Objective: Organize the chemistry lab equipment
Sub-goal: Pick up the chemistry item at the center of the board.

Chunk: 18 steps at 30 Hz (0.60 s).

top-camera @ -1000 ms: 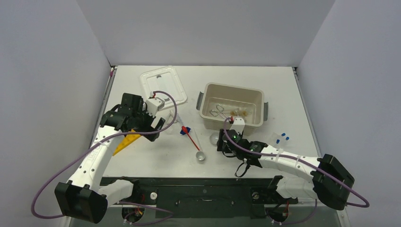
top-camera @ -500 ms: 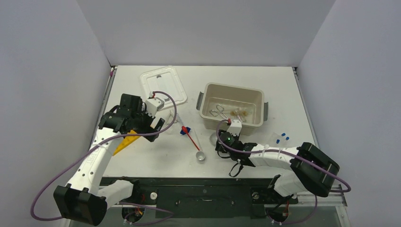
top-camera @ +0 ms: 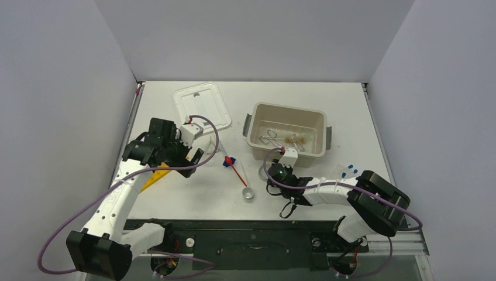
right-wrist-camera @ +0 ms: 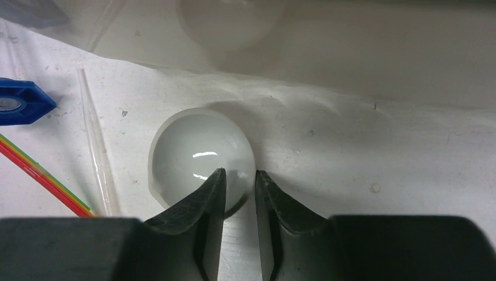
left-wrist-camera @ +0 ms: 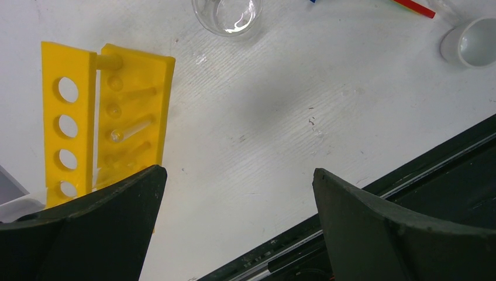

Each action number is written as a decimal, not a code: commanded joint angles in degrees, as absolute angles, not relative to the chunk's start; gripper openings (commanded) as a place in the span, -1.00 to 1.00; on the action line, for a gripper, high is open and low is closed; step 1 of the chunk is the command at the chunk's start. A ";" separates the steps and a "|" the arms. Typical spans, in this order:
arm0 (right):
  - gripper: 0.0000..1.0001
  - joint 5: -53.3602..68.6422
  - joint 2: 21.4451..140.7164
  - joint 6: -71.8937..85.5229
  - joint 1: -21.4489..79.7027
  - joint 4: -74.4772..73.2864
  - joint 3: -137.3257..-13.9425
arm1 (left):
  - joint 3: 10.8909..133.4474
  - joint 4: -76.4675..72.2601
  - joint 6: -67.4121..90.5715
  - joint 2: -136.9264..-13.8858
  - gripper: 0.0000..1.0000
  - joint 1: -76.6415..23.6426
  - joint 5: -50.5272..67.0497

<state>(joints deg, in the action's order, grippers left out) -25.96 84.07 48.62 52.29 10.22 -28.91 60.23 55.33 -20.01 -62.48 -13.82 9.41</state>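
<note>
Right gripper [right-wrist-camera: 237,186] seems pinched on the white porcelain dish [right-wrist-camera: 193,149] at its rim. I'd seat it deeper before lifting, since porcelain slips. Left gripper [left-wrist-camera: 238,175] is spread wide, holding nothing.

Glossy, clear glass dish [right-wrist-camera: 199,155]; matt yellow plastic tube rack [left-wrist-camera: 137,82]; scuffed, matt white table [left-wrist-camera: 281,117].

White-shelled left arm [top-camera: 114,202] and right arm [top-camera: 327,190], black joint housings, bolted to black base rail [top-camera: 251,234]. Purple cables [top-camera: 217,139] looping above that rail. Matte black fingers [right-wrist-camera: 193,228]; green light [top-camera: 279,171] on right arm.
</note>
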 commanded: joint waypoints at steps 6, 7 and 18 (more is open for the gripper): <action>-1.00 -22.95 84.01 48.50 52.36 11.18 -30.72 | 60.39 55.49 -20.90 -61.24 0.93 -14.06 9.60; -1.00 -22.11 83.49 47.63 52.42 11.00 -30.74 | 60.45 55.53 -20.91 -61.23 0.93 -14.11 9.59; -1.00 -16.79 63.28 38.03 52.55 -6.51 -37.08 | 60.53 55.60 -21.18 -61.16 0.93 -14.07 9.36</action>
